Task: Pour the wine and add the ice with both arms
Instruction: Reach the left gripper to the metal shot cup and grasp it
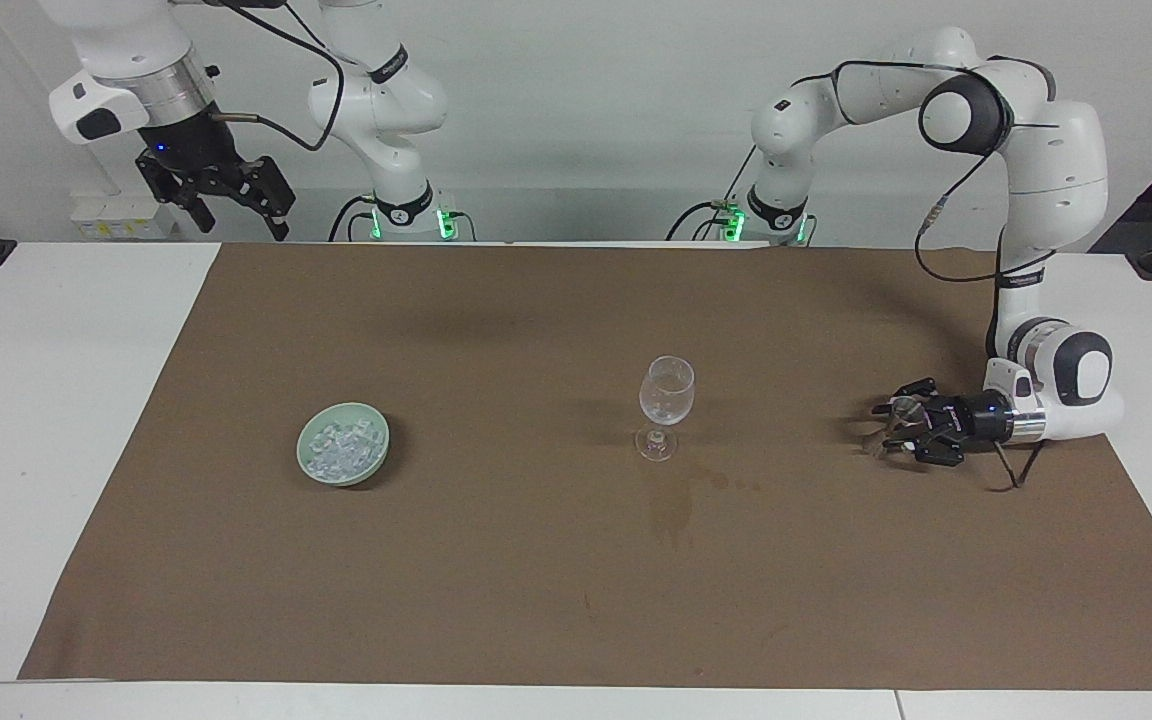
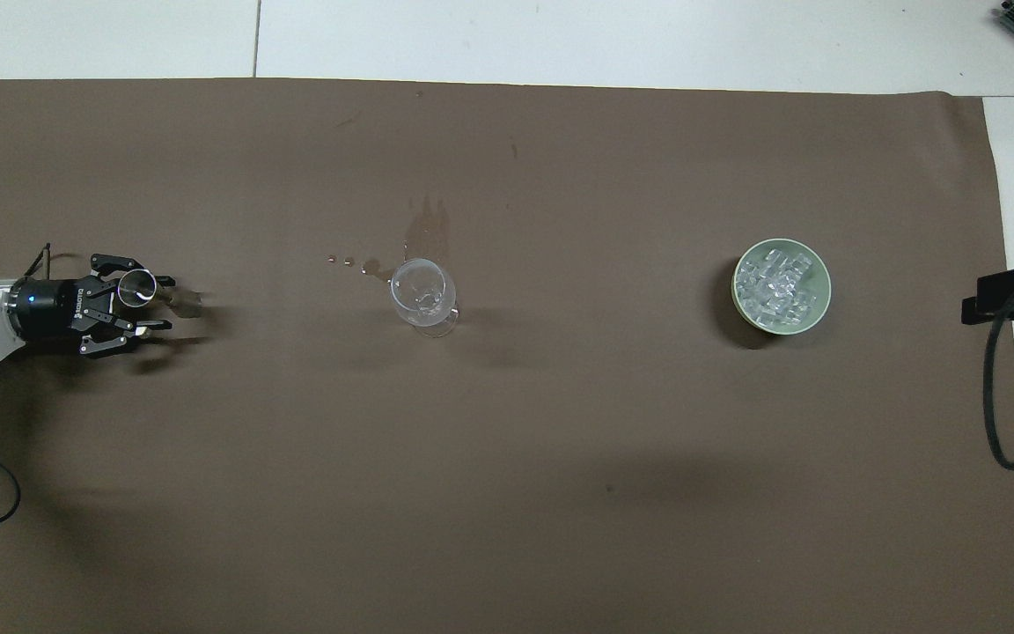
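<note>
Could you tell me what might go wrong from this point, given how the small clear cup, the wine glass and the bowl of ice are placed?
1. The left hand is around a small clear cup near the cloth's edge; such a smooth cup could slip.
2. The wine glass is tall on a narrow foot; a nudge while pouring might topple it.
3. A wet stain already lies by the glass, so more spilling seems plausible.
The right hand waits raised, away from the ice.

Plain white wall (image 1: 576,110) up top, white desk (image 1: 56,420) mostly covered edge to edge by a brown mat (image 1: 536,580), with even lighting.
</note>
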Controlling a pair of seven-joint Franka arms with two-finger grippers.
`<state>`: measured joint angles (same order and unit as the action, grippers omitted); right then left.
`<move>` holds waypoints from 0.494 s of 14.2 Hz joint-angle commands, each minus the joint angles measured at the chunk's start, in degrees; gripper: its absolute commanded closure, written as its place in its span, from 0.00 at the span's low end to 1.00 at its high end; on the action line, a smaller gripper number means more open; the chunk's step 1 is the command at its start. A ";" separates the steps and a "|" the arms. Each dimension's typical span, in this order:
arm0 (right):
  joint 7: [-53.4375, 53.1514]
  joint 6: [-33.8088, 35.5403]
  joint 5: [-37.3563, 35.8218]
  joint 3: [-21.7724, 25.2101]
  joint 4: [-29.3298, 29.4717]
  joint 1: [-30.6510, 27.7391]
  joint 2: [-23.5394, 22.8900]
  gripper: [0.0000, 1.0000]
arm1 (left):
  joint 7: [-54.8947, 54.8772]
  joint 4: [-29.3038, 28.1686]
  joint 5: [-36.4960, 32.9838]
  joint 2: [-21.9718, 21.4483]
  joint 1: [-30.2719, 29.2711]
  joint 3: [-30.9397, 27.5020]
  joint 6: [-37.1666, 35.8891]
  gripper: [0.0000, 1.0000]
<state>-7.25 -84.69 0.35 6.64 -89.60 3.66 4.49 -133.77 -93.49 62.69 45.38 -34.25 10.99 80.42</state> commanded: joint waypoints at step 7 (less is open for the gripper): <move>0.92 -0.04 1.23 0.04 -1.10 -0.23 0.96 0.00 | -1.93 -0.64 1.21 0.05 -2.22 0.79 -0.88 0.63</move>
<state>-7.25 -84.69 0.35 6.64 -89.61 3.66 4.49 -134.30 -93.48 62.79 45.38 -35.43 11.19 80.37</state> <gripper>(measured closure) 0.000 0.581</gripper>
